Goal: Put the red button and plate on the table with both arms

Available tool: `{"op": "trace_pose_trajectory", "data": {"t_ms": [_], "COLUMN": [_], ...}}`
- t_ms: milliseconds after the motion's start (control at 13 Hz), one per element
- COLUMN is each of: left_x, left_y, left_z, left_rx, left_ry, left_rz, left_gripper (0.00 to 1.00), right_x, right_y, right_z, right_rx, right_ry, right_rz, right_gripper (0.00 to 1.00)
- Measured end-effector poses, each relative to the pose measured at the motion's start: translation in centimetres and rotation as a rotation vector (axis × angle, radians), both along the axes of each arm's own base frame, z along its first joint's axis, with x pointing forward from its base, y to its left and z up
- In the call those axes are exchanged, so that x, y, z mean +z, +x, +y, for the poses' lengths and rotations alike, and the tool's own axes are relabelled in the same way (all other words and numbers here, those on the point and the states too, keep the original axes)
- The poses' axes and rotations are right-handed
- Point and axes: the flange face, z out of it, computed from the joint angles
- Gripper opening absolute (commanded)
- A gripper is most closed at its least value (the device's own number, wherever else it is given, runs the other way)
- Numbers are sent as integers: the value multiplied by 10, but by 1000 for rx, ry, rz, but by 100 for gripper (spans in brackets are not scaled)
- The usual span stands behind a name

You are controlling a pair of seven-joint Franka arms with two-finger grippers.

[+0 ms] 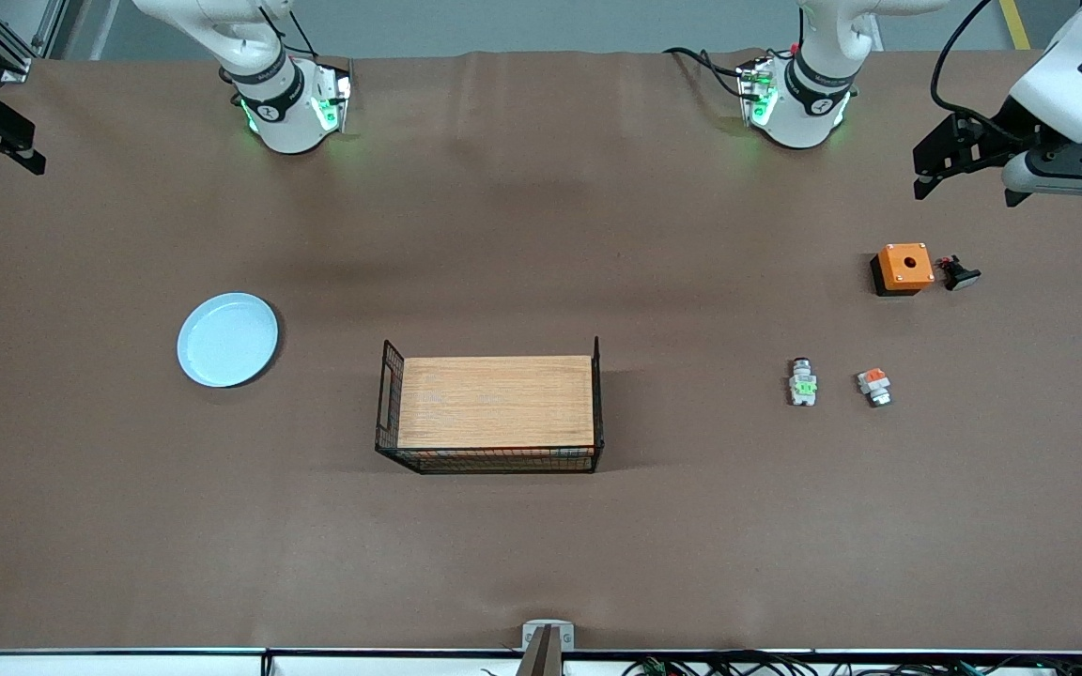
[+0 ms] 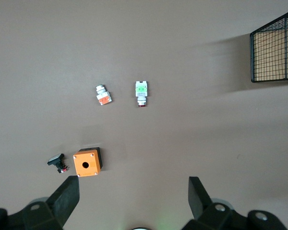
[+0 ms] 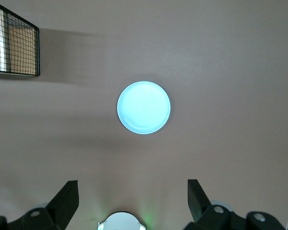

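Note:
The red button (image 1: 803,382), a tiny white-grey switch piece with a green mark, lies on the brown table (image 1: 541,235) toward the left arm's end; it also shows in the left wrist view (image 2: 141,89). The pale blue plate (image 1: 227,339) lies on the table toward the right arm's end and shows in the right wrist view (image 3: 143,108). My left gripper (image 1: 945,158) hangs high over the table's edge at its own end, open and empty (image 2: 133,187). My right gripper (image 1: 1,139) hangs high at its own end, open and empty (image 3: 133,188).
A wood-topped black wire tray (image 1: 494,404) stands mid-table. A like switch piece with an orange-red mark (image 1: 874,385) lies beside the red button. An orange box with a hole (image 1: 904,268) and a small black part (image 1: 959,273) lie farther from the front camera.

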Motion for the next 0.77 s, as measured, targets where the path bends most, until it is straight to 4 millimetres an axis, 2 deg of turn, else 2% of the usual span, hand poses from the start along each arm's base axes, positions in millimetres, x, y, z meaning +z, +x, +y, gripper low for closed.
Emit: {"op": "trace_pose_trajectory", "data": {"t_ms": [230, 767], "left_x": [0, -1], "left_y": [0, 0], "left_z": [0, 0], "left_rx": [0, 0], "left_ry": [0, 0], "left_rz": [0, 1], "left_gripper": [100, 100], "right_x": [5, 4], "right_y": [0, 1], "right_z": [-1, -3], "right_rx": [-1, -5], "right_ry": [-1, -5], "right_rz": [-12, -10], "right_gripper": [100, 100]}}
